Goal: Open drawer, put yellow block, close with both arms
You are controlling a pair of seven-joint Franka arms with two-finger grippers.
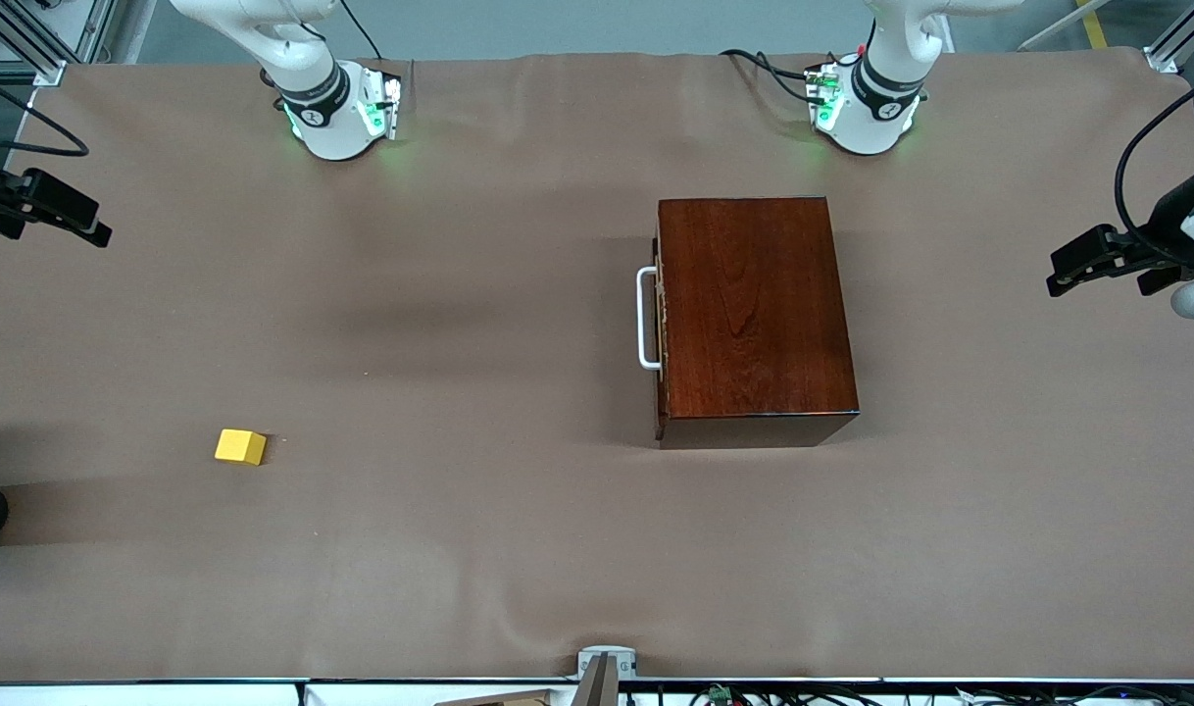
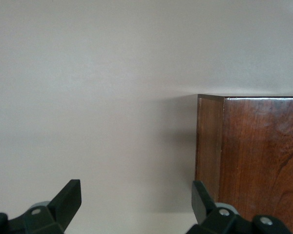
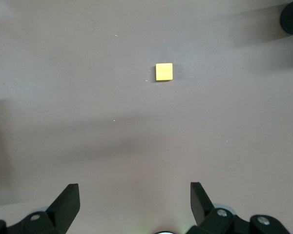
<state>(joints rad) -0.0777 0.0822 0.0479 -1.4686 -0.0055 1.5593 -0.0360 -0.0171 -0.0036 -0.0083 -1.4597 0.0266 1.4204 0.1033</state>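
Front view: unlabelled drawer (image 1: 659,319), yellow block (image 1: 240,447)

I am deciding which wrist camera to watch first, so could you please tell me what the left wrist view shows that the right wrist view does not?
Only the left wrist view shows the dark wooden box, a corner and two sides, with the open left gripper beside it. Only the right wrist view shows the yellow block, lying alone on the cloth, apart from the open right gripper. Both show the brown tablecloth and an empty gripper; neither shows the drawer's handle.
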